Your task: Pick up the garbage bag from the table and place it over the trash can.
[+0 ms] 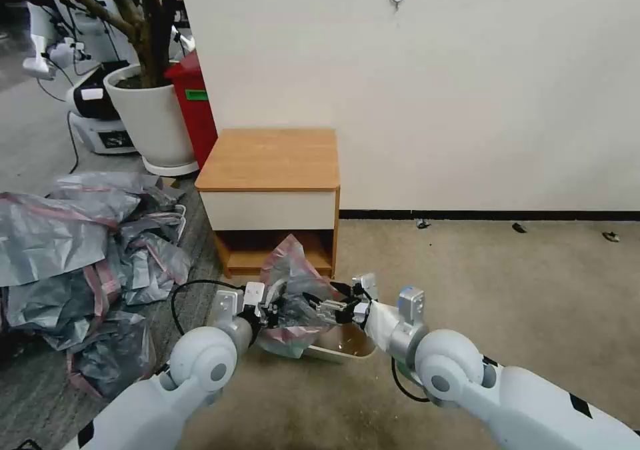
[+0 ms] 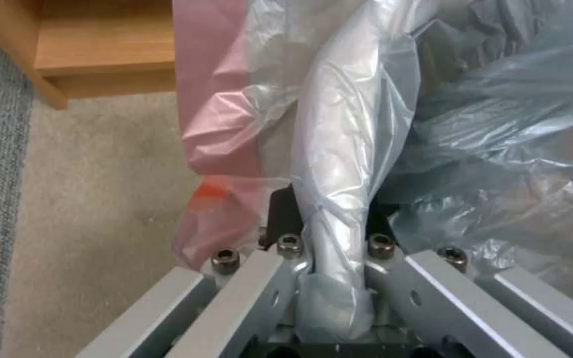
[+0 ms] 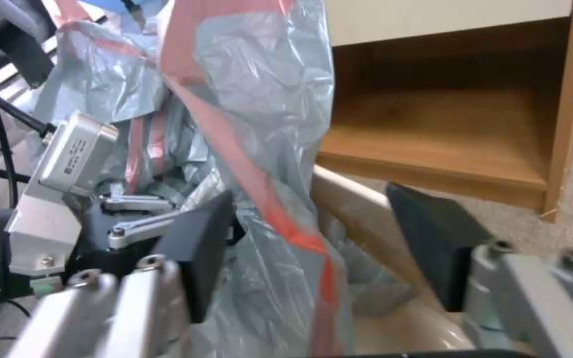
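From the head view, both arms reach forward low over the carpet in front of the worktop (image 1: pixel 270 158), a small cabinet with a bare wooden top, a white drawer front and an open shelf beneath. Between the arms the garbage bag (image 1: pixel 293 290) bunches up in a grey peak with a pinkish rim, rising in front of the shelf. The left gripper (image 1: pixel 272 311) meets the bag from the robot's left side, and the right gripper (image 1: pixel 333 309) meets it from the right. Beneath the bag sits the trash can (image 1: pixel 347 350), its cream rim and part of its inside showing on the right; the bag covers its left part. A heap of grey bags (image 1: pixel 80 250) lies on the floor to the left, well apart, near a white plant pot (image 1: pixel 152 120) and a red bin (image 1: pixel 195 103) by the wall.

The left wrist view shows what the head view cannot: the left gripper (image 2: pixel 332 223) is clenched on a pale twisted fold of the garbage bag (image 2: pixel 339 134), which runs down between the dark pads (image 2: pixel 283 211), pink rim film hanging beside it.

The right wrist view shows the right gripper (image 3: pixel 313 238) released, its pads (image 3: pixel 200 248) wide apart, with the garbage bag (image 3: pixel 260 114) and its red drawstring strip hanging between them above the rim of the trash can (image 3: pixel 359 219). The left gripper's body shows beyond the bag.
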Robot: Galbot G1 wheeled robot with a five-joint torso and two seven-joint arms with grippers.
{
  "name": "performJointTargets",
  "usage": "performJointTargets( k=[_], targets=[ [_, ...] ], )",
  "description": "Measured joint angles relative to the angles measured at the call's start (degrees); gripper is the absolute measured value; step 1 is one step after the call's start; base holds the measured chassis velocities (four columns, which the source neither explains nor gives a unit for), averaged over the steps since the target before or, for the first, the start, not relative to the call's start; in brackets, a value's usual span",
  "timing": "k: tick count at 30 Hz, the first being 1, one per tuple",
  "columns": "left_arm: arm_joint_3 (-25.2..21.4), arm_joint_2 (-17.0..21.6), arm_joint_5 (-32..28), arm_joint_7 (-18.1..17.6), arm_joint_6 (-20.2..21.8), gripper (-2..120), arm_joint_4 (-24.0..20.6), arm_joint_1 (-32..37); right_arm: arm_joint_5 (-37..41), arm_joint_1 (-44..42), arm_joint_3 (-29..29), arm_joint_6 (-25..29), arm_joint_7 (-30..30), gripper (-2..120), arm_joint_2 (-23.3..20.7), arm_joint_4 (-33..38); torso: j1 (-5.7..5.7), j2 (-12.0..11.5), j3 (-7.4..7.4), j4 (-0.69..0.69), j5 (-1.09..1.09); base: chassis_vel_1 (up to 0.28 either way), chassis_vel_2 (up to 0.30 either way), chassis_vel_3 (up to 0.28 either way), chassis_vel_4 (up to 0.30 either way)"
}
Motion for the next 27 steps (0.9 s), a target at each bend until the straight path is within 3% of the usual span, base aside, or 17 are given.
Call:
performJointTargets(
  k=[3, 16, 27],
  targets=[
    [-0.08, 0.02, 0.0, 0.07, -0.05, 2, -0.24, 0.36, -0.16, 0.24, -0.43, 0.03, 0.15, 45, 0.46, -0.17, 0.0, 0.0, 0.0, 0.0, 0.0, 0.0, 0.0, 0.0, 0.0],
    [0.67, -0.45, 0.02, 0.07, -0.07, 2, -0.04, 0.22, -0.48, 1.31, -2.17, 0.59, -0.27, 1, 0.22, -0.51, 0.0, 0.0, 0.0, 0.0, 0.0, 0.0, 0.0, 0.0, 0.0],
    [1.19, -0.84, 0.09, 0.06, -0.12, 2, 0.98, 0.04, -0.09, 1.33, -1.42, 2.36, -0.61, 0, 0.64, -1.52, 0.0, 0.0, 0.0, 0.0, 0.01, 0.0, 0.0, 0.0, 0.0]
  ],
)
